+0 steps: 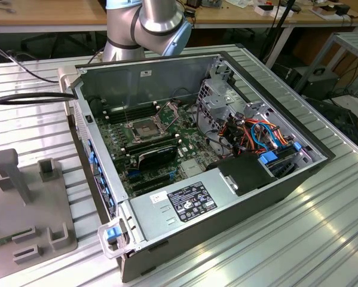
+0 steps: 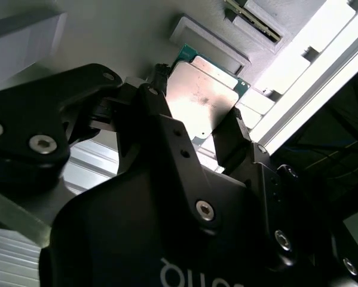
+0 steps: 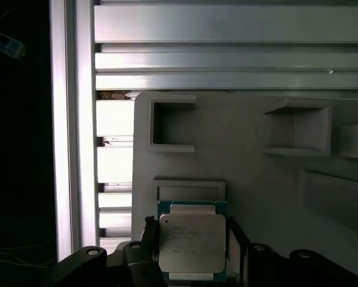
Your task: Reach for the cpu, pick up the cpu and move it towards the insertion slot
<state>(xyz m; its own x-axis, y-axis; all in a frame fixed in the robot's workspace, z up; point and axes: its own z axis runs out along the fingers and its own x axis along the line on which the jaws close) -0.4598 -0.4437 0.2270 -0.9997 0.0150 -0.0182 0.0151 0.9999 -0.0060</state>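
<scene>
The cpu (image 3: 192, 242), a pale silver square plate on a green edge, lies against the grey fixture plate (image 3: 250, 161), just below a raised pocket rim (image 3: 189, 190). My gripper (image 3: 192, 239) is shut on it, with one black finger (image 3: 150, 236) on each side edge. The second wrist view shows the cpu (image 2: 202, 98) between the same fingertips (image 2: 159, 84). I cannot tell whether it is lifted off the plate. The insertion slot (image 1: 144, 128), a silver-framed socket with its flap up, sits on the green board inside the open computer case in the exterior view.
The fixture plate (image 1: 23, 203) with grey blocks lies at the exterior view's left, on a ribbed aluminium table (image 1: 274, 239). The case wall (image 1: 89, 161) stands between plate and socket. The arm's base (image 1: 149, 24) rises behind the case. Cables and a drive cage fill the case's right side.
</scene>
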